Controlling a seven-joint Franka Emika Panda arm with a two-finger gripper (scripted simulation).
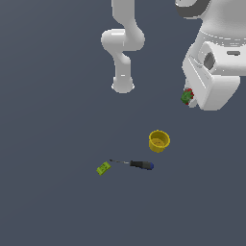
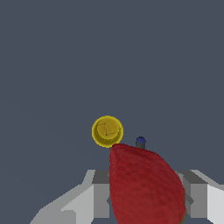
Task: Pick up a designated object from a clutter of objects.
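While a dark grey floor [image 1: 53, 211] fills most of the exterior view, the loose items sit in a short row just below the frame's centre. Going from the left, a small green block [image 1: 103, 168] lies flat. Just beside it, a screwdriver [image 1: 134, 164] lies flat, its thin shaft pointing toward the block and its black handle ending in a blue cap. A little up and to the right stands a yellow cup [image 1: 159, 141], upright, mouth open. None of these touch one another. In the upper middle rises the white arm [image 1: 122, 48].

In the upper right, the white gripper [image 1: 191, 98] hangs well above the floor and well apart from the cup. Between its fingers sits the red strawberry [image 1: 187, 96], green leafy top facing left in the frame. The jaws stand closed against the fruit's sides. Nothing lies between the gripper and the row of items.

No brand, label or writing can be read on anything.

From the wrist view, the strawberry [image 2: 146, 186] looms large in the lower centre, its red dimpled skin plain, with grey fingers [image 2: 101, 199] pressed against both sides. Its green top hardly shows here. Beyond it the yellow cup [image 2: 107, 131] appears from straight above as a round ring, and only the blue cap of the screwdriver [image 2: 140, 141] peeps over the fruit. The green block is out of this view.
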